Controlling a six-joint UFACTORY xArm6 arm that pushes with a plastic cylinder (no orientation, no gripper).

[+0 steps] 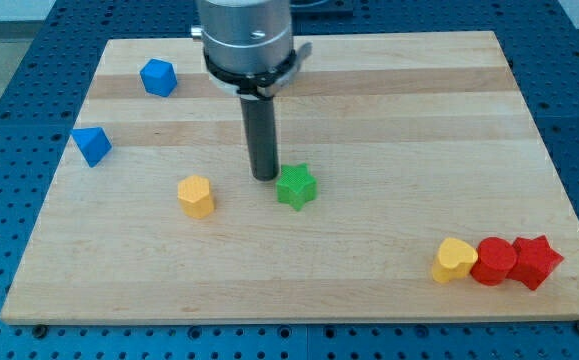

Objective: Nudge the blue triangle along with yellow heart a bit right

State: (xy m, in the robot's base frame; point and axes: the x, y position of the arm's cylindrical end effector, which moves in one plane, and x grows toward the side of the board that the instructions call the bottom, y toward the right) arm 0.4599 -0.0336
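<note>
The blue triangle (pixel 91 145) lies near the board's left edge. The yellow heart (pixel 454 260) lies far from it, at the view's bottom right, touching a red block (pixel 493 261). My tip (pixel 264 177) rests on the board near the middle, just left of a green star (pixel 296 186) and almost touching it. The tip is well to the right of the blue triangle and far to the upper left of the yellow heart.
A second blue block (pixel 157 77) sits at the top left. A yellow pentagon-like block (pixel 196 195) lies left of my tip. A red star (pixel 536 261) sits right of the red block, close to the wooden board's right edge (pixel 559 180).
</note>
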